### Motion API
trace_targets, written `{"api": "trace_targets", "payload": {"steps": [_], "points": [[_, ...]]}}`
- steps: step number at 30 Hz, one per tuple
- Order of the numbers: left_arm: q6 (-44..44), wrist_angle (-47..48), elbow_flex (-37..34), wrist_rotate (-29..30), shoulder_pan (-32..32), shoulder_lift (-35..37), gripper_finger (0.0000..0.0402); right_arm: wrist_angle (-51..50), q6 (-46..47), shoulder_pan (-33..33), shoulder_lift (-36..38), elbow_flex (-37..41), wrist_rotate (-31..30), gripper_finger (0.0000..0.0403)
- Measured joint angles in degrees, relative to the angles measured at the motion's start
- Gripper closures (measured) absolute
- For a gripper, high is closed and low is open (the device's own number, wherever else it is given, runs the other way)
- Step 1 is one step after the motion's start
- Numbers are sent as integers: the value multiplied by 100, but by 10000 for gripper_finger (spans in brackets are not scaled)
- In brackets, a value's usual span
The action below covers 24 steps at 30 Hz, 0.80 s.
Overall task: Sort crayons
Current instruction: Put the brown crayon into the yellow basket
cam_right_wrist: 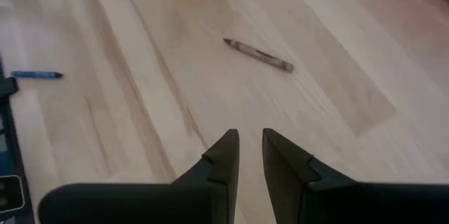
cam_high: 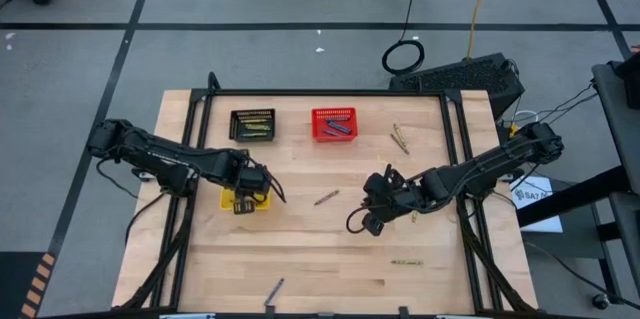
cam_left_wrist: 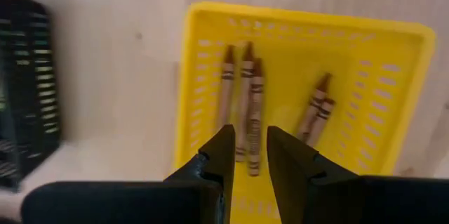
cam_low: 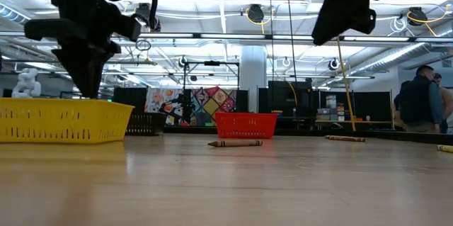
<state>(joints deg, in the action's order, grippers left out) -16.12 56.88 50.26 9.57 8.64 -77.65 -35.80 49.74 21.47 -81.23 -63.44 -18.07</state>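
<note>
My left gripper hovers over the yellow basket, fingers pointing down and a little apart, holding nothing. Several brown crayons lie on the basket's floor below it. My right gripper hangs above the table's middle right, fingers narrowly apart and empty. One brown crayon lies flat on the table between the two grippers; it also shows in the right wrist view and the low view.
A black basket and a red basket, both with crayons in them, stand at the far side. Yellow-green crayons lie at the far right and near right. A blue crayon lies by the near edge.
</note>
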Motion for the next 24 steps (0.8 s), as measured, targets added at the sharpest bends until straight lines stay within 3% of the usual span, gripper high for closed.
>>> {"api": "trace_targets", "payload": {"steps": [5,11,16,19,24], "points": [[82,55,102,483,87,2,324,375,-245,2,-24,0,-317,339],[140,64,102,419,405,2,324,19,64,0,-61,0,-410,300],[-207,32,151,406,645,2,324,-534,652,2,-61,0,279,277],[-163,40,296,405,725,2,324,-876,1582,2,-61,0,690,271],[331,63,662,408,763,2,324,-1579,2433,1,-61,0,679,271]]}}
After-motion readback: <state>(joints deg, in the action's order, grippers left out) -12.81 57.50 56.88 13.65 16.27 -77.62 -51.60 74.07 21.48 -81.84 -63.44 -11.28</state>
